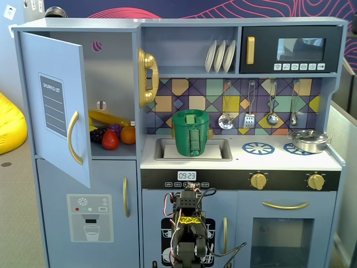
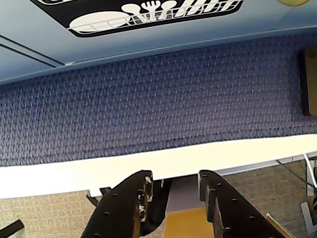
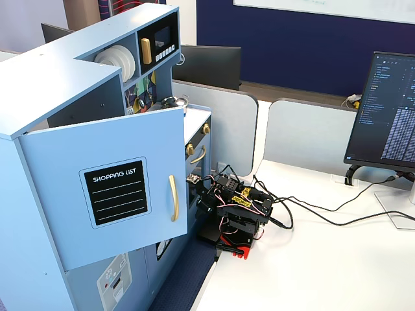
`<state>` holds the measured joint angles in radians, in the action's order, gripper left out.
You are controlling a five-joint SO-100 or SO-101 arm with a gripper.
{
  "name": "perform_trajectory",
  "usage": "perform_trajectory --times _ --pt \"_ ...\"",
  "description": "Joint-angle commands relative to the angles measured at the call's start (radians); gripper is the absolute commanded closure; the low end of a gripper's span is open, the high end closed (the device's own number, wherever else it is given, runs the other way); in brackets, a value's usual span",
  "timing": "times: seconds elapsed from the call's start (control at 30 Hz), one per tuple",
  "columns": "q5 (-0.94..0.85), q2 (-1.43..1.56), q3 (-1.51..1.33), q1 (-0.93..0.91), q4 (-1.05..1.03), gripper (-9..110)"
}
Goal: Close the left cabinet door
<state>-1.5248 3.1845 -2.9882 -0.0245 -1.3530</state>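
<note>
The left cabinet door [image 1: 56, 106] is a light-blue panel with a black "SHOPPING LIST" board and a curved gold handle [image 1: 73, 138]. It stands swung wide open at the kitchen's upper left. It also shows open in the other fixed view [image 3: 110, 194], with its handle [image 3: 173, 197] toward the arm. My arm [image 1: 188, 220] sits folded low in front of the kitchen's middle, well right of and below the door; it also shows in the other fixed view [image 3: 237, 214]. In the wrist view my gripper [image 2: 175, 174] is open and empty, pointing at the blue mat [image 2: 158, 99].
Toy fruit [image 1: 111, 134] lies inside the open cabinet. A gold phone [image 1: 148, 77] hangs beside it, and a green pot [image 1: 191, 132] stands in the sink. The lower blue door with the ice-dispenser graphic [image 1: 89, 218] is shut. A monitor [image 3: 389, 116] and cables [image 3: 324, 217] are on the white table.
</note>
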Motion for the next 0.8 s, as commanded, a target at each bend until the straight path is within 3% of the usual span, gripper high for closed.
perform_trajectory --times 0.0,0.5,0.6,0.77 --pt "0.014 -0.005 -0.009 -0.015 -0.179 101" --pt "-0.009 -0.006 -0.008 0.051 -0.176 101" --pt "0.061 -0.009 0.049 0.267 -0.103 101" --pt "0.057 -0.071 0.302 0.819 0.143 102"
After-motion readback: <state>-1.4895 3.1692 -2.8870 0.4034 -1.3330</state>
